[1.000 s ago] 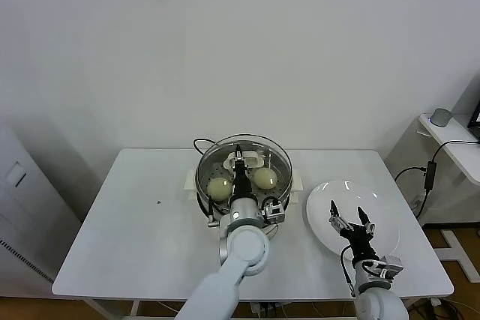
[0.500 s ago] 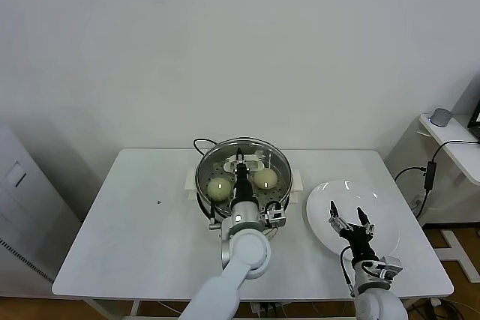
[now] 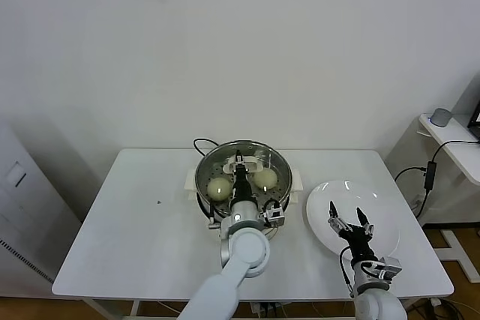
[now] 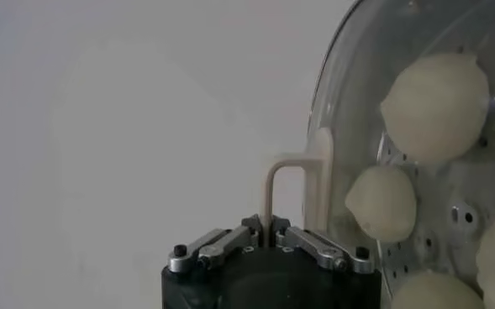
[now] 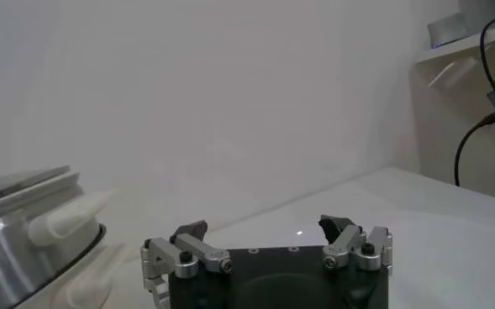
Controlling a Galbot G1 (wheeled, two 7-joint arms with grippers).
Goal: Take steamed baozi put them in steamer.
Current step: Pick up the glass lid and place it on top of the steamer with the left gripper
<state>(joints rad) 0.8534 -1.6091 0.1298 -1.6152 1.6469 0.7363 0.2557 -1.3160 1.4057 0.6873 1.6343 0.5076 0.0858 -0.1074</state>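
Glass lid [image 3: 243, 169] handle [image 4: 285, 189] pinched by left gripper [image 4: 269, 238] over steamer [image 3: 204, 198].

The steamer [image 3: 243, 179] stands on the bench [image 3: 142, 230] near its middle, toward the back edge, with a glass lid [image 3: 225, 157] over it and steamed baozi [image 3: 219, 187] inside. The left claw [image 3: 240, 166] sits above the steamer at the lid's handle [image 4: 293, 189]. A plate [image 3: 375, 207] lies to the steamer's right, and the right claw [image 3: 346, 215] hovers over it
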